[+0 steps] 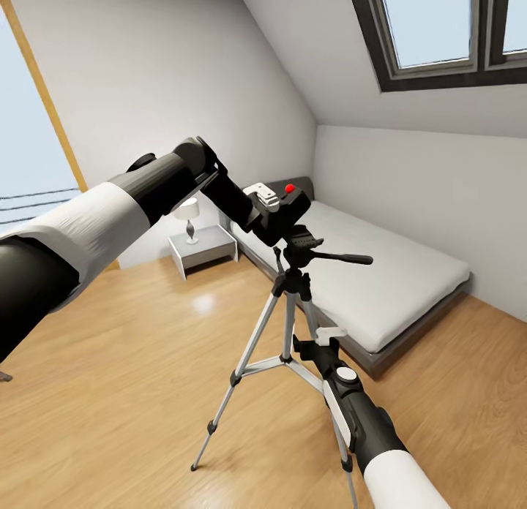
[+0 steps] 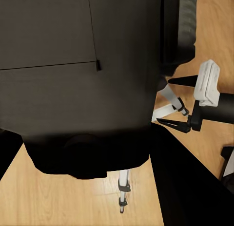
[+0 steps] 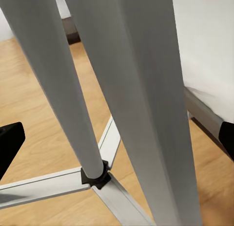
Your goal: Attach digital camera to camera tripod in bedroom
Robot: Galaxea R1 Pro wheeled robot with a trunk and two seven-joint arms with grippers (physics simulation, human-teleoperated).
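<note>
Left gripper (image 1: 282, 205) is holding the digital camera (image 1: 289, 213), fingers clamped on it, directly over the camera tripod (image 1: 289, 304) head beside the bed (image 1: 395, 275). Right gripper (image 1: 315, 344) is flanking a tripod leg, fingers apart. Seating looks nearly done; release is remaining.

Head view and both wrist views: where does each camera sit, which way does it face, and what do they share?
Head view: from the robot's head, facing forward and down at the camera tripod before the bed; both arms show, the left gripper holding the digital camera over the tripod head.
Left wrist view: on the left arm, facing down past the digital camera to the floor.
Right wrist view: on the right arm, close against the tripod legs; dark jaw tips at both edges.
Shared: all three show the tripod.
</note>
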